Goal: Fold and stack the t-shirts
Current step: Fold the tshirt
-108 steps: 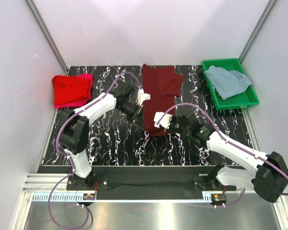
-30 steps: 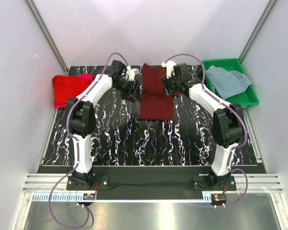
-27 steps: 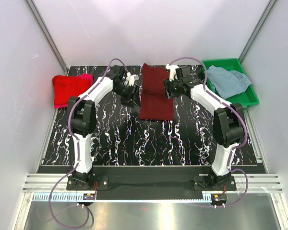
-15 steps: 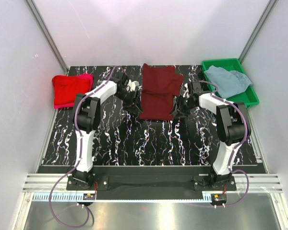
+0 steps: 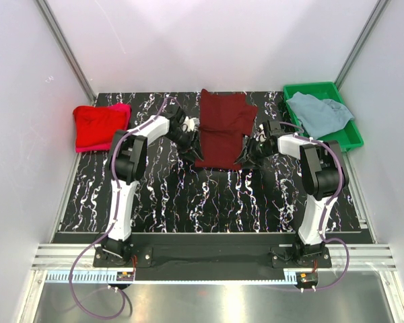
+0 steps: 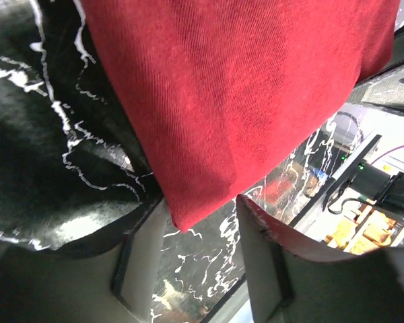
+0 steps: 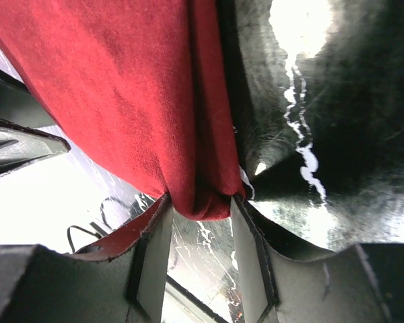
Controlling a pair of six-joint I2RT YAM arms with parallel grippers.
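The maroon t-shirt (image 5: pixel 219 131) is lying at 12 o'clock on the surface (image 5: pixel 161 195). The left tool (image 6: pixel 198 222) is straddling its 7 o'clock corner, fingers apart and not clamping the cloth. The right tool (image 7: pixel 200 205) is pinching the 5 o'clock corner, with cloth filling its narrow gap. The grey-blue t-shirt (image 5: pixel 316 114) is resting in the tray (image 5: pixel 323 145) at 2 o'clock.

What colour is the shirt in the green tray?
Dusty grey-blue; the shirt shows best in the top external view.
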